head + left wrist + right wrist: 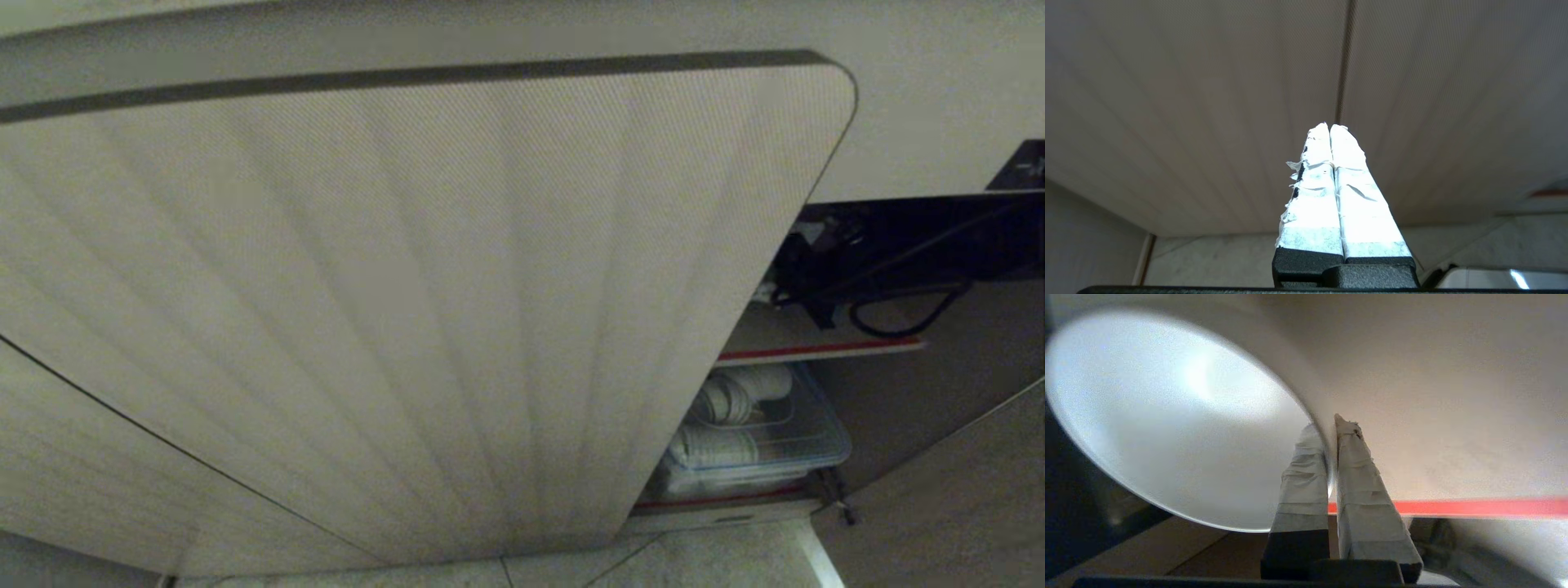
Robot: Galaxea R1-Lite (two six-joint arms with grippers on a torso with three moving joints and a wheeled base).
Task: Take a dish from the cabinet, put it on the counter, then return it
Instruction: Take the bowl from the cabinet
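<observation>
Dish (1167, 428), a white ceramic bowl, pinched at its rim by the right gripper (1331, 424): one taped finger lies inside the bowl and the other outside, the two fingers clamped on the thin wall. The bowl is tilted, with its hollow facing the wrist camera, and sits inside the cabinet (408, 310) above a brown shelf (1208, 547) whose red front edge (1474, 507) runs behind the fingers. In the head view, an open fluted beige door fills most of the frame; to its right the cabinet interior shows the dark right arm (890, 245) reaching in over the red-edged shelf. Below that shelf, a clear plastic bin (804, 445) holds white crockery lying on its side. Left gripper (1329, 130): idle, fingers pressed together with nothing between them, pointing at the fluted cabinet front above a pale speckled floor (1216, 261).
</observation>
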